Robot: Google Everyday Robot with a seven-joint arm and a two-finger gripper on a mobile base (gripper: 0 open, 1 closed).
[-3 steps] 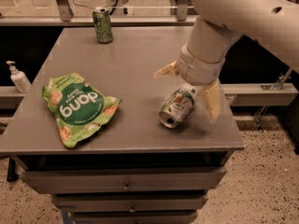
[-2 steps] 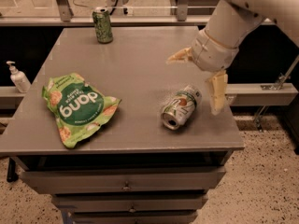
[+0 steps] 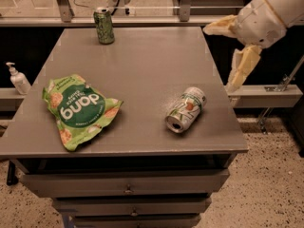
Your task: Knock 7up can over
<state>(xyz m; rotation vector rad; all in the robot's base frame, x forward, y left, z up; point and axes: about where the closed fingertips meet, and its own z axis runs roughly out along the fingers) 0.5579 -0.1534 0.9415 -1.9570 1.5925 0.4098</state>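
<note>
The 7up can [image 3: 186, 109] lies on its side on the right half of the grey surface [image 3: 152, 65]. It is angled so that one silver end faces the front-left and the other end points back toward the right edge, with the green lettering and red dot turned upward. It sits slightly farther right than a second ago, so it has rolled a little. A second ago the gripper [image 3: 219, 58] straddled the can, one finger on each side of it and low over the surface. Shortly after that it had risen and slid to the right. Now it is higher and farther right again, hanging past the surface's right edge, well apart from the can and touching nothing. Its two pale yellow fingers [image 3: 243, 63] are spread wide, one pointing left over the back right corner, the other pointing down beyond the edge. The white wrist and arm run out of view at the upper right. On the left half of the surface the green chip bag [image 3: 78, 108] lies flat and crumpled, unchanged. The darker green can [image 3: 104, 25] stands upright near the back edge, also where it was. A white pump bottle [image 3: 19, 79] stands on a ledge off the left side. Grey drawers [image 3: 128, 182] are stacked under the surface.
</note>
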